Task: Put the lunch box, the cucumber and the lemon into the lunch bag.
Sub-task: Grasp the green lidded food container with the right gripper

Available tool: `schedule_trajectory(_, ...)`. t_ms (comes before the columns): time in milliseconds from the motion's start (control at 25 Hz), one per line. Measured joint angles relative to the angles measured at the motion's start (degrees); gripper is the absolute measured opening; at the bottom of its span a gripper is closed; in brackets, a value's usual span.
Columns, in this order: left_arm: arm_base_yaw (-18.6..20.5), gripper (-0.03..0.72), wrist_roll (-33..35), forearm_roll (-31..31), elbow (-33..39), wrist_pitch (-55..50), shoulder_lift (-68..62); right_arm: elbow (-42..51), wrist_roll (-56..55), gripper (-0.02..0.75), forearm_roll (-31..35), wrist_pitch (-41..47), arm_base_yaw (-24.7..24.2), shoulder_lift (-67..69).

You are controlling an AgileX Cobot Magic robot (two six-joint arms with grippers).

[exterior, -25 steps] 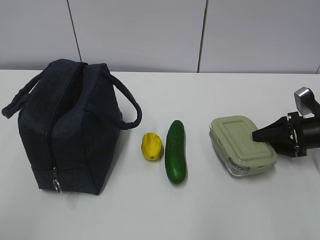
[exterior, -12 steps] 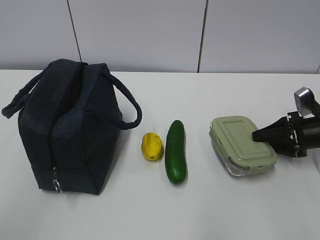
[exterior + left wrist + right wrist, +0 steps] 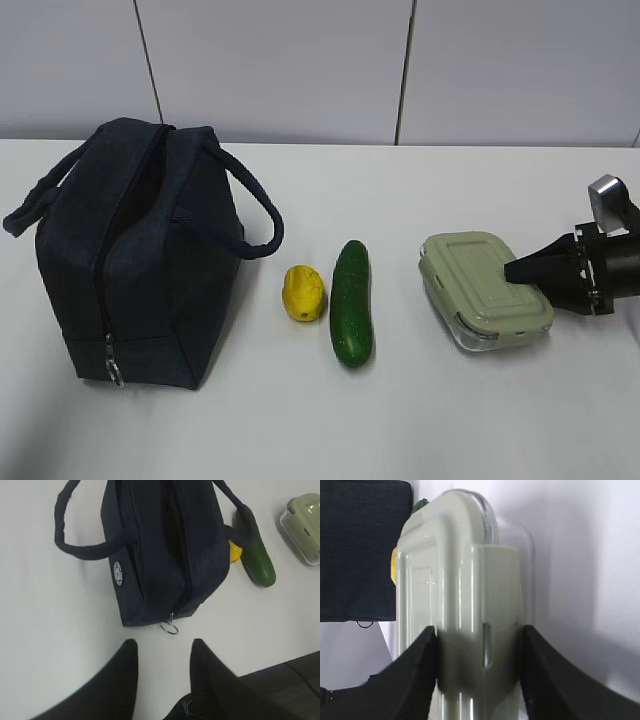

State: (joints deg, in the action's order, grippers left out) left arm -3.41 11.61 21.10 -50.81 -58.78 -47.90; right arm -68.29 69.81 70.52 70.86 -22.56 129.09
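The dark navy lunch bag stands at the left with its top zipper open and the ring pull hanging at the near end. To its right lie the yellow lemon and the dark green cucumber. The sage-lidded lunch box sits further right, and my right gripper is shut on its right end. In the right wrist view the fingers press lid and underside of the lunch box around the right gripper. My left gripper hovers open just short of the lunch bag, holding nothing.
The white table meets a pale panelled wall behind. In the left wrist view the cucumber, a sliver of lemon and the lunch box lie beyond the bag, and the table's near edge shows at lower right.
The right gripper has closed very slightly on the lunch box's end. Nothing else has moved except my left gripper.
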Motion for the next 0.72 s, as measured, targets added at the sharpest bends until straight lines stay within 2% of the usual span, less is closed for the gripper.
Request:
schedule_trajectory(400, 0.0, 0.249, 4.4, 4.4, -21.8, -8.1, -32.1, 0.0, -0.4, 0.366, 0.1, 0.1, 0.0, 0.0)
schedule_trajectory(600, 0.0, 0.306, 4.6, 4.4, -28.1, -11.0, -39.7, 0.0, -0.5, 0.366, 0.2, 0.1, 0.0, 0.0)
schedule_trajectory(720, 0.0, 0.347, 4.8, 4.3, -29.5, -11.0, -42.7, 0.0, -0.5, 0.366, 0.2, 0.1, 0.0, 0.0)
